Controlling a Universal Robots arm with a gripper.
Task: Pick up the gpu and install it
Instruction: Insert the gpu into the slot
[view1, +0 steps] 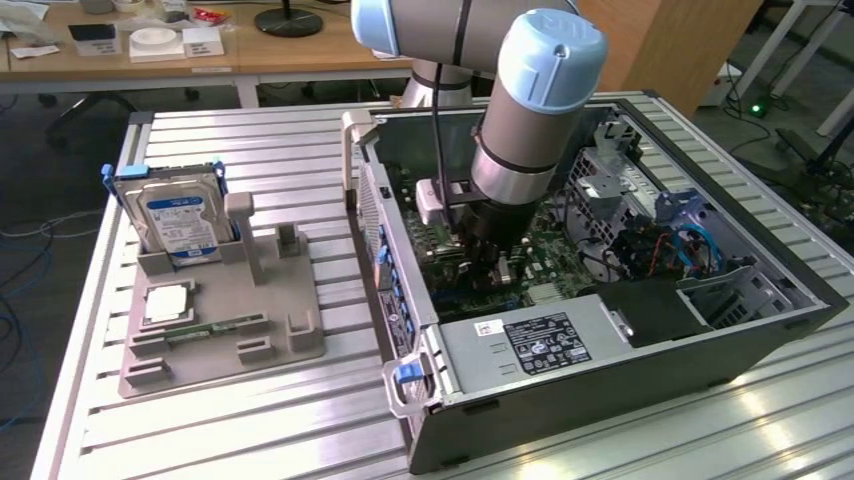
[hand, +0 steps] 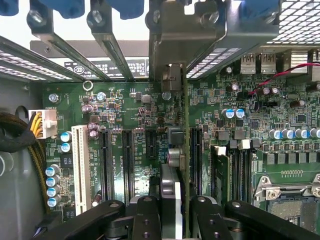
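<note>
Slatted metal tabletop (view1: 267, 420) carries an open computer case (view1: 747, 340); the arm's bulk hides its tool inside. Wrist view: tool (hand: 175, 210) clamps the gpu (hand: 184, 150) edge-on over the motherboard (hand: 280, 125); slot lettering unreadable.

Arm (view1: 534, 120) reaches straight down, end effector (hand: 177, 210) clamped on something thin

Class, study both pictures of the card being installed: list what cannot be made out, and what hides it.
- Exterior view: end effector and gpu, hidden behind the arm inside the case.
- Wrist view: gpu is edge-on, so its faces are hidden.
- Wrist view: whether the gpu sits fully in a slot, masked by the end effector.
</note>
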